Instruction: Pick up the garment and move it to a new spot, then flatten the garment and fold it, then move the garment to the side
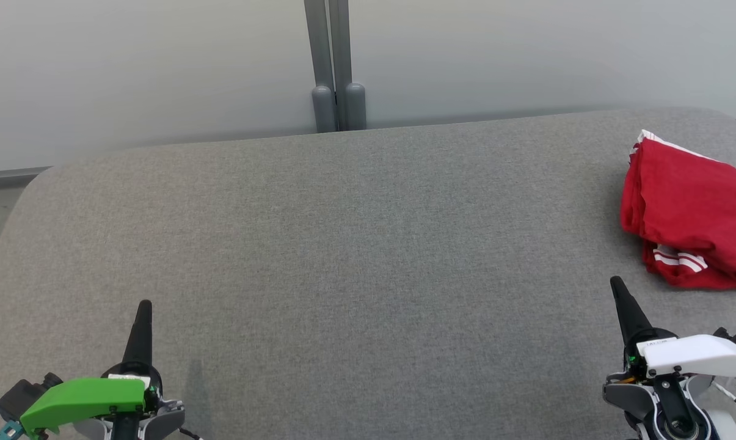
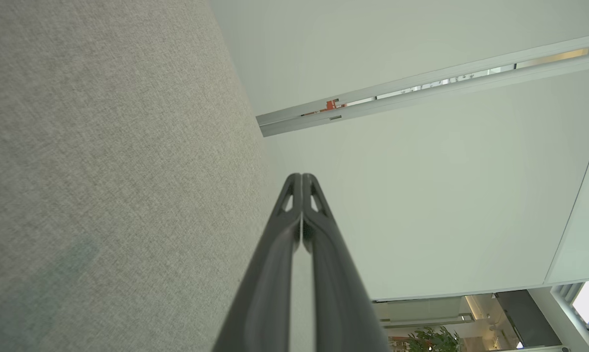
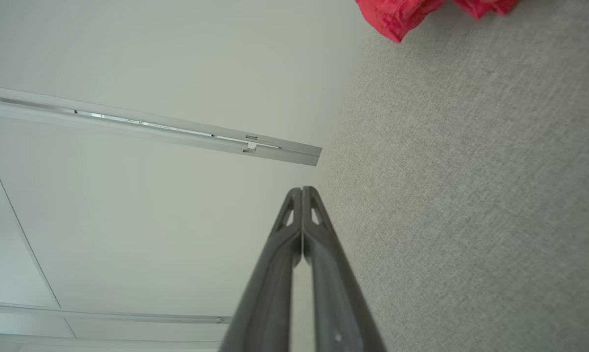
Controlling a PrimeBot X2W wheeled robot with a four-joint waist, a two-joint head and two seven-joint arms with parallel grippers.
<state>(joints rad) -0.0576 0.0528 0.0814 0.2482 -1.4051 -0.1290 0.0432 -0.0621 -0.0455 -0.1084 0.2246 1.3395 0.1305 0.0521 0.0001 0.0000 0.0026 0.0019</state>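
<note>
- We see the garment (image 1: 691,214), red with white stripes, lying in loose layers at the far right of the head view, on the grey desk (image 1: 343,244).
- Our left gripper (image 1: 145,304) sits at the lower left, clenched and empty. Our right gripper (image 1: 617,282), at the lower right, is likewise clenched on nothing, its tip near the garment's lower edge but apart from it.
- Risk: with its fingers pressed together, the right gripper would only shove the cloth. We judge it must spread before reaching in, or the pile slides.
- Risk: the layers look loose, so a pinch on the top ply alone could drag the bundle open and undo any fold.
- Risk: the garment seems close to the desk's right end, so a sideways nudge might tip it over.
- Hidden: the frame edge cuts off the garment's right part, so we cannot tell its full outline or how near the rim it lies.
- Hard to make out: whether it is folded or merely heaped, and what kind of garment it is. In the right wrist view a red corner shows at the top edge, too little to judge.
</note>
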